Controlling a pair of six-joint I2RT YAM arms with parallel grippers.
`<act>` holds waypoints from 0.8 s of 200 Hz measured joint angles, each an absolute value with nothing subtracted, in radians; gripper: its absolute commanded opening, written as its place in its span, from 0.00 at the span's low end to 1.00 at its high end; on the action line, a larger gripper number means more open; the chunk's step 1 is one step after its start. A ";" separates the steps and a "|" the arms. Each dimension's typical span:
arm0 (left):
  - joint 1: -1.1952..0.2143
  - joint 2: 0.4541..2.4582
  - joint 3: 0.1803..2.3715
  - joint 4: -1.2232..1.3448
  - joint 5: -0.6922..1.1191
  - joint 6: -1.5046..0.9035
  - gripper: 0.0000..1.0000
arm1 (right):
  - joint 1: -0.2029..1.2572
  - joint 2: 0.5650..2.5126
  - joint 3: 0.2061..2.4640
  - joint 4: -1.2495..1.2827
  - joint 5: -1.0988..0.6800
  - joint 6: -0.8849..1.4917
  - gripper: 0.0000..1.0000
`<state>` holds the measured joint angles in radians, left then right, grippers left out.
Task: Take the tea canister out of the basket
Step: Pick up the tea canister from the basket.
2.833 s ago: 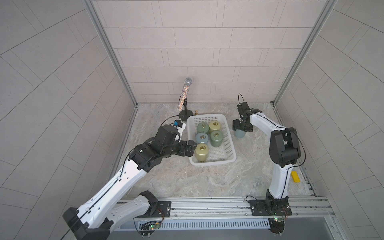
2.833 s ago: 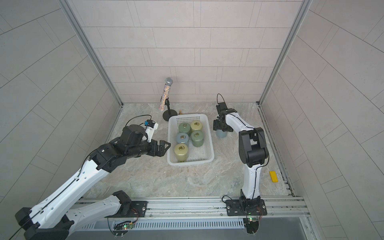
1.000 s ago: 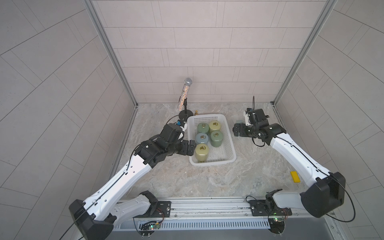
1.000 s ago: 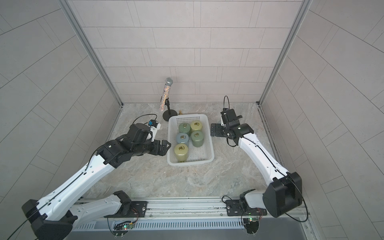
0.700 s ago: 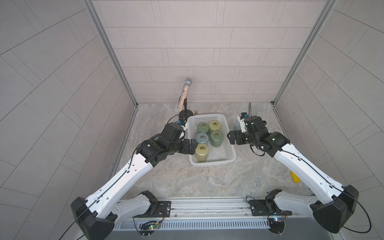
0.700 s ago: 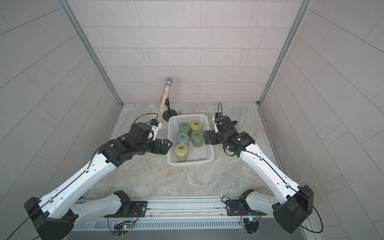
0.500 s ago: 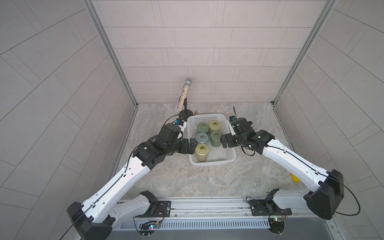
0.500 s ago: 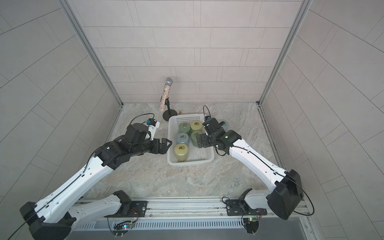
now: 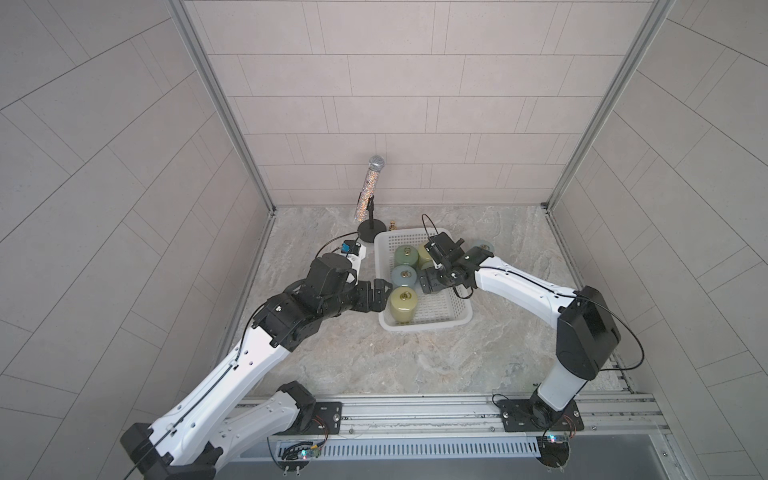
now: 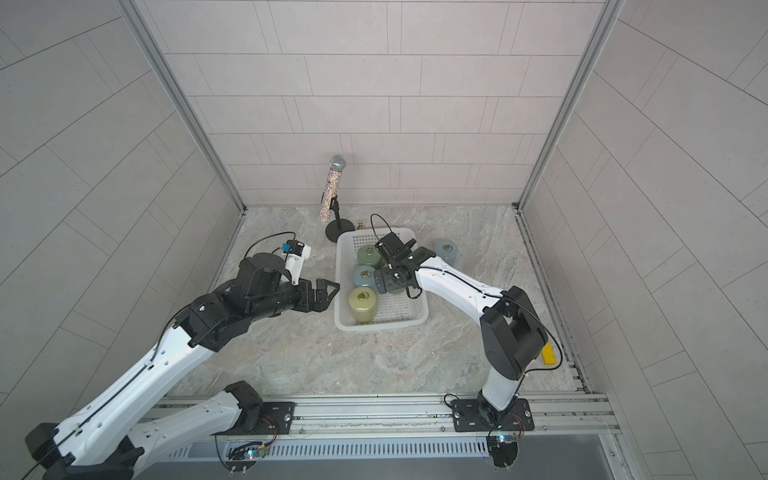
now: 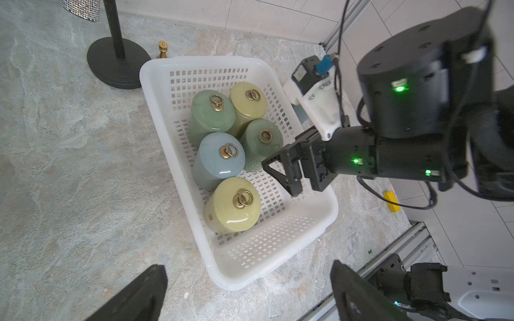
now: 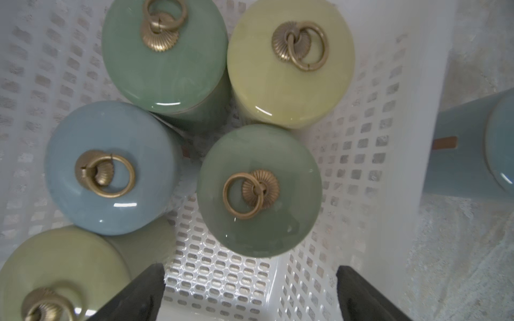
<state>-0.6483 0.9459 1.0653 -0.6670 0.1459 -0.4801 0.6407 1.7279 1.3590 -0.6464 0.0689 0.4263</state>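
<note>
The white basket (image 9: 424, 326) (image 11: 278, 275) holds several tea canisters with brass ring lids. The wrist views show a green one (image 11: 212, 111) and a yellow one (image 11: 249, 101) at the far end, then a blue one (image 11: 221, 155) beside a green one (image 12: 258, 189), and a yellow one (image 9: 402, 305) nearest. My right gripper (image 9: 432, 282) (image 12: 249, 278) hovers open just above that second green canister, touching nothing. My left gripper (image 10: 328, 291) (image 11: 247, 278) stands open and empty outside the basket's left wall.
A blue canister (image 10: 446, 251) (image 12: 472, 155) stands on the table just right of the basket. A glitter microphone on a black stand (image 9: 368, 193) and a small brass knob (image 9: 392, 225) sit behind the basket. A yellow block (image 10: 548, 353) lies by the right wall.
My right arm left the blue canister on the table and swung left over the basket, jaws open throughout. The left arm has barely moved.
</note>
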 measured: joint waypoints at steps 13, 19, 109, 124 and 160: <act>-0.648 0.946 1.065 -0.666 0.156 -0.479 1.00 | 0.640 1.758 1.376 -0.648 0.075 0.429 1.00; -0.648 0.946 1.065 -0.666 0.159 -0.479 1.00 | 0.638 1.773 1.385 -0.647 0.078 0.430 1.00; -0.648 0.959 1.065 -0.665 0.184 -0.469 1.00 | 0.603 1.944 1.480 -0.626 0.083 0.445 0.98; -0.648 0.962 1.065 -0.664 0.187 -0.466 1.00 | 0.598 1.959 1.490 -0.624 0.082 0.445 0.96; -0.648 0.973 1.066 -0.664 0.191 -0.455 1.00 | 0.589 1.988 1.503 -0.607 0.078 0.449 0.93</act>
